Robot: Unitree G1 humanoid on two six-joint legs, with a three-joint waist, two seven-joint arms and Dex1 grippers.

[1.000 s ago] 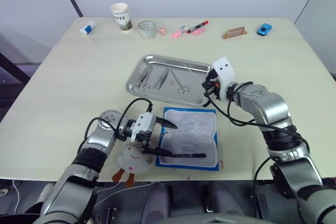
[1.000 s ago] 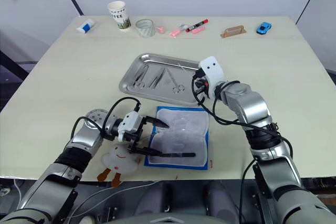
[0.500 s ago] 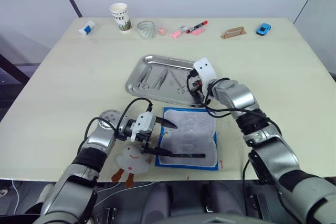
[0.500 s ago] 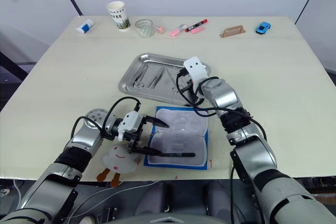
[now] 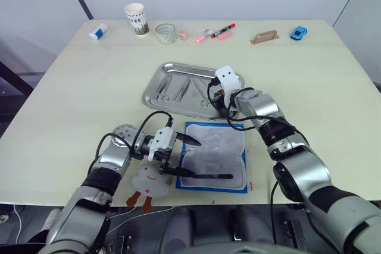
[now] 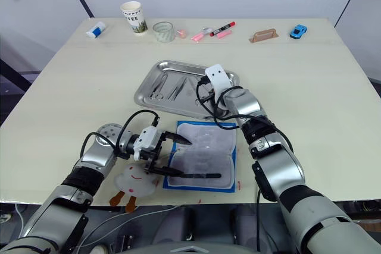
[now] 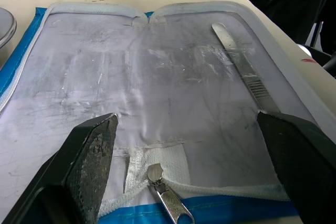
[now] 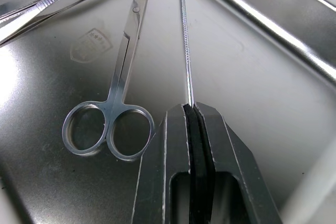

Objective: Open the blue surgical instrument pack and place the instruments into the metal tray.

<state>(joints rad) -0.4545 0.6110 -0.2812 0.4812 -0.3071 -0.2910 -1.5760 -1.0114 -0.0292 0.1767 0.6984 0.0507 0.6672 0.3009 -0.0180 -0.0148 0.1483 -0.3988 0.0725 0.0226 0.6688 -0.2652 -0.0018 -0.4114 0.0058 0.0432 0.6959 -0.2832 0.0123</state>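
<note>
Change since earlier frame: right gripper has swung from the tray's 3 o'clock rim inward over the tray floor; left gripper has not moved.
Step in hand: transfer of one instrument into the metal tray; the right fingers are pressed together on a thin ridged probe, whose tip lies low over the tray floor.
Next move (judgement): part the right fingers so the probe settles flat, then return to the pack for the last tool.
Blue surgical instrument pack: lies unzipped and flat at 6 o'clock from the tray, just beside its near rim, grey-white lining up.
Pack contents: one flat scalpel handle by the lining's edge; zipper pull at the near hem; no other tool seen inside.
Left gripper: jaws spread wide over the pack's 9 o'clock edge, holding nothing.
Tray contents: ring-handled scissors beside the probe; further forceps and scissors toward 9 o'clock.
Surroundings: white plush toy at 9 o'clock of the pack, partly under the left gripper; paper cup, glass, markers and blue toy car along the table's 12 o'clock edge.
</note>
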